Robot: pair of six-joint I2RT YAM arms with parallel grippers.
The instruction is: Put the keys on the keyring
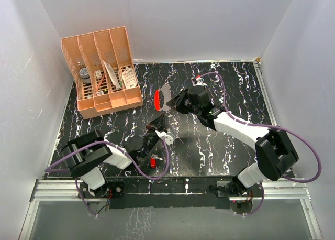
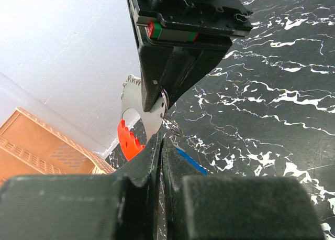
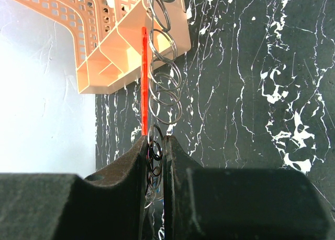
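Note:
My right gripper is shut on the keyring, an oval loop with a red strip and a whitish-grey band, held above the table's middle. In the right wrist view the gripper pinches it edge-on: red strip with a chain of wire rings. My left gripper sits just below it, shut on the blue key, whose small ring touches the keyring's grey band. The red key lies on the table near the left arm.
A peach desk organizer with small items stands at the back left. White walls enclose the black marbled table on three sides. The right arm's purple cable loops over the right half.

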